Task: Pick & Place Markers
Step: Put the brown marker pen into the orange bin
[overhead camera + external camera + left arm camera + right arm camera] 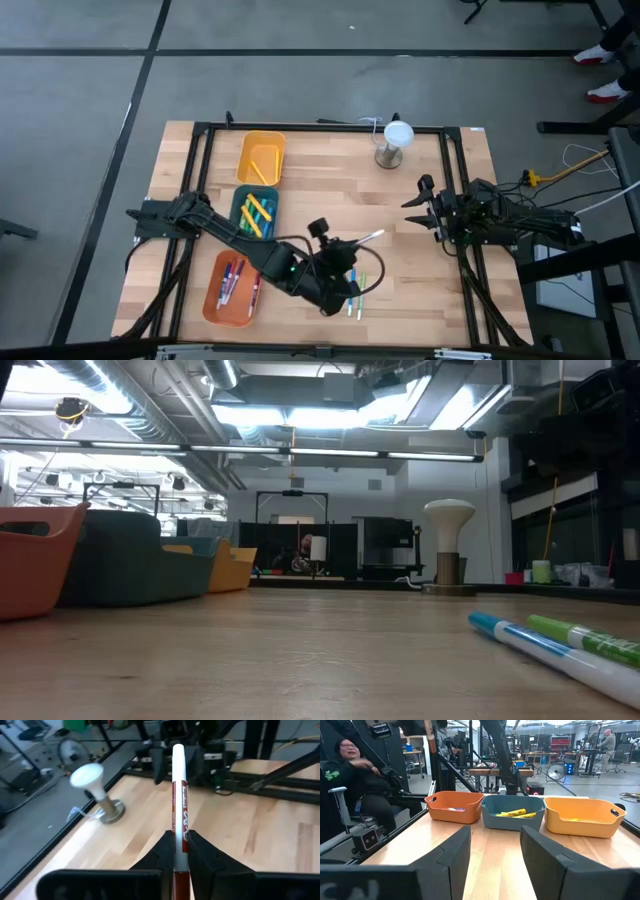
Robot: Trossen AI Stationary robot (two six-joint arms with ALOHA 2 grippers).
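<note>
Held marker: a red marker (178, 815) with a white barrel is pinched between the fingers (205, 857) of the left gripper (345, 262), its white end pointing out past the fingertips, lifted off the wood.
Left gripper: pressed together on that marker, over the front middle of the table (330, 185), just beside the loose markers.
Loose markers: a few, light blue and green (356, 296), lie on the bare wood at the front edge; from table height a light blue one (560, 650) and a green one (590, 637) lie side by side.
Orange tray (228, 288): front left, holding red, blue and purple markers (232, 281).
Teal tray (255, 212): the middle one of the row, holding yellow and green markers (258, 214).
Yellow tray (261, 158): farthest back in the row, with a yellow marker or two (263, 162) inside.
Row of trays: the three stand just beside one another along the left side of the table.
Right gripper (418, 204): fingers (545, 855) spread apart, holding nothing, hanging near the right edge, well apart from the trays and markers.
Lamp-like stand: a white rounded head on a round base (393, 145), at the far side of the table.
Room: a seated person (357, 780) beside the table near the orange tray; another person (607, 742) far back in the hall.
</note>
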